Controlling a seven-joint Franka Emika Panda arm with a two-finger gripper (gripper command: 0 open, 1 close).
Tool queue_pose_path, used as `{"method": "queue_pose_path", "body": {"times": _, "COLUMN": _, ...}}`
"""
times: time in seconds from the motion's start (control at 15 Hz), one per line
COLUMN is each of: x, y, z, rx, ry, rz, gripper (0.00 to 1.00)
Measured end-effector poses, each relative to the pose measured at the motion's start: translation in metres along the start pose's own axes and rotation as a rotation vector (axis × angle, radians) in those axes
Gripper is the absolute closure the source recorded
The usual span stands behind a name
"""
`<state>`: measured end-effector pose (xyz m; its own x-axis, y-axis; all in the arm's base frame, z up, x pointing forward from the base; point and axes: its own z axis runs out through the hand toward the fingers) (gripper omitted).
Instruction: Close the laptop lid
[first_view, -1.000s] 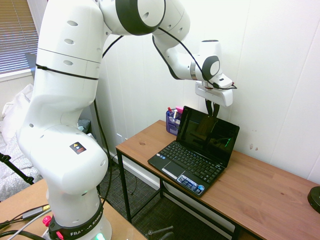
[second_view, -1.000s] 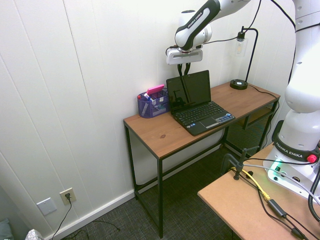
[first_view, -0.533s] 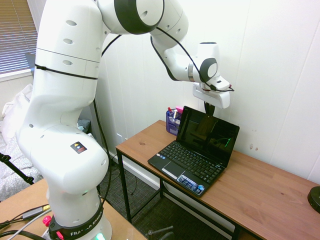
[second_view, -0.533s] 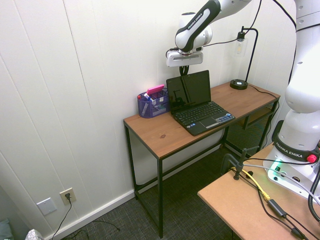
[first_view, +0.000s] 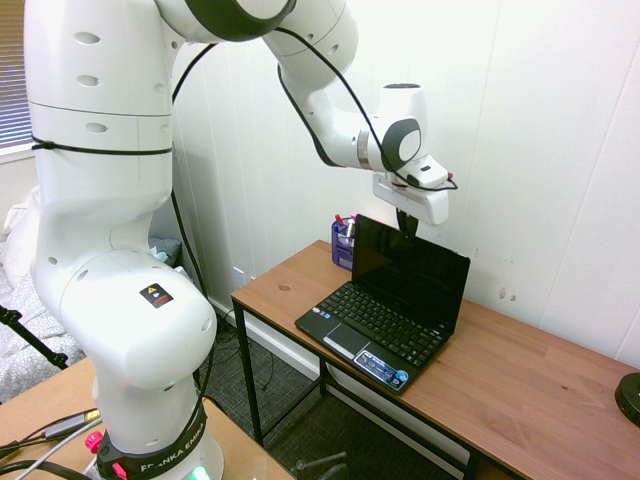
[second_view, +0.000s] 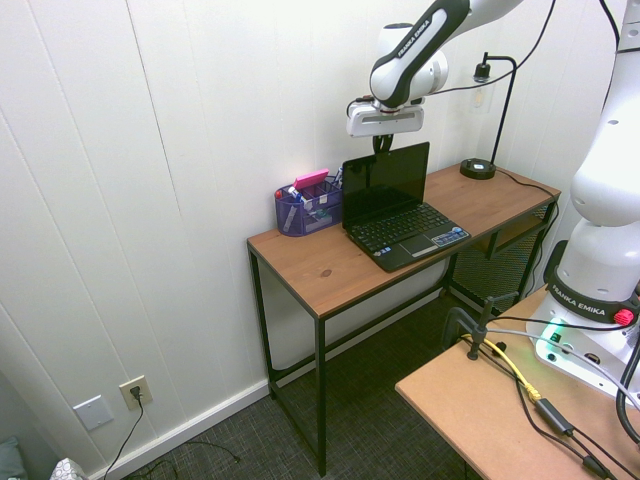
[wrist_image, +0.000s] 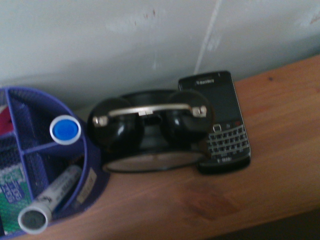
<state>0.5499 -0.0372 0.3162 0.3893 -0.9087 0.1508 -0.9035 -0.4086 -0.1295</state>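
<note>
Laptop lid (first_view: 411, 272) raised near upright above the keyboard base (first_view: 378, 326), dark screen facing out over the wooden desk (first_view: 520, 385). Gripper (first_view: 407, 222) hanging just above and behind the lid's top edge — fingers dark, fully closed, partly hidden by the lid, so whether touching: cannot tell. Blue mesh organizer (second_view: 307, 206) just beside the laptop by the wall. Wrist view: same organizer (wrist_image: 30, 165) with markers, a black twin-bell alarm clock (wrist_image: 150, 131) (standing upright) and a black keypad phone (wrist_image: 219, 120) touching it.
</note>
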Motion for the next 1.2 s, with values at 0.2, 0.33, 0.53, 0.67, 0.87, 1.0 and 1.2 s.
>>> {"method": "queue_pose_path", "body": {"times": 0.2, "x": -0.021, "y": 0.03, "z": 0.017, "rx": -0.006, "ry": -0.017, "rz": -0.005, "gripper": 1.0}}
{"method": "queue_pose_path", "body": {"times": 0.33, "x": -0.033, "y": 0.045, "z": 0.03, "rx": -0.014, "ry": -0.035, "rz": 0.002, "gripper": 1.0}}
{"method": "queue_pose_path", "body": {"times": 0.53, "x": -0.055, "y": 0.07, "z": 0.051, "rx": -0.043, "ry": -0.067, "rz": 0.004, "gripper": 1.0}}
{"method": "queue_pose_path", "body": {"times": 0.67, "x": -0.066, "y": 0.083, "z": 0.061, "rx": -0.066, "ry": -0.086, "rz": 0.01, "gripper": 1.0}}
{"method": "queue_pose_path", "body": {"times": 0.87, "x": -0.076, "y": 0.095, "z": 0.074, "rx": -0.082, "ry": -0.106, "rz": 0.018, "gripper": 1.0}}
{"method": "queue_pose_path", "body": {"times": 1.0, "x": -0.082, "y": 0.101, "z": 0.082, "rx": -0.087, "ry": -0.117, "rz": 0.027, "gripper": 1.0}}
{"method": "queue_pose_path", "body": {"times": 1.2, "x": -0.089, "y": 0.107, "z": 0.089, "rx": -0.089, "ry": -0.124, "rz": 0.031, "gripper": 1.0}}
